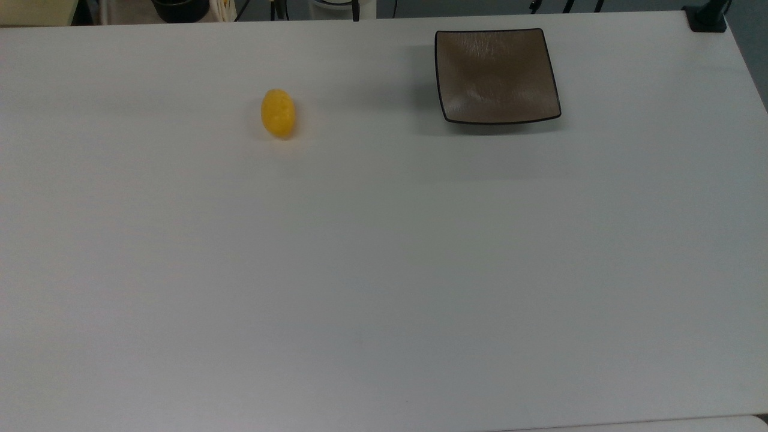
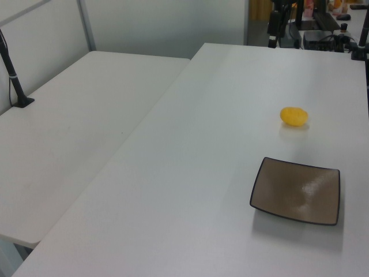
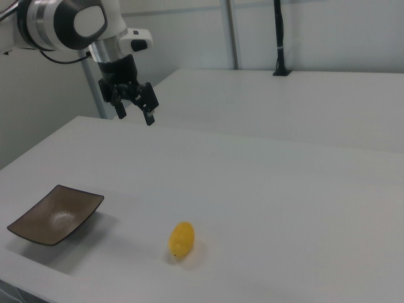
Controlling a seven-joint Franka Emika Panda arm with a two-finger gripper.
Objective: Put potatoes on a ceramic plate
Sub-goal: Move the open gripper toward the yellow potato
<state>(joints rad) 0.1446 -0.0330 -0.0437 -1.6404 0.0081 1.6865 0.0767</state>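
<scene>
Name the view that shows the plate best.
The top view: the plate is seen from above, all four rim edges and glaze plain. The left view shows it slanted, whole; the right view shows it low, at an angle.

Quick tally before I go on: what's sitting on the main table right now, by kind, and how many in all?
Yellow potato: 1
Square brown ceramic plate, nothing on it: 1
Total: 2
The gripper hangs open in the air, off both, holding nothing.

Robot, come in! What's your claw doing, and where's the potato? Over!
Claw open, empty, high above the table's far edge. Potato on the table, apart from the plate. Nothing between them.
</scene>
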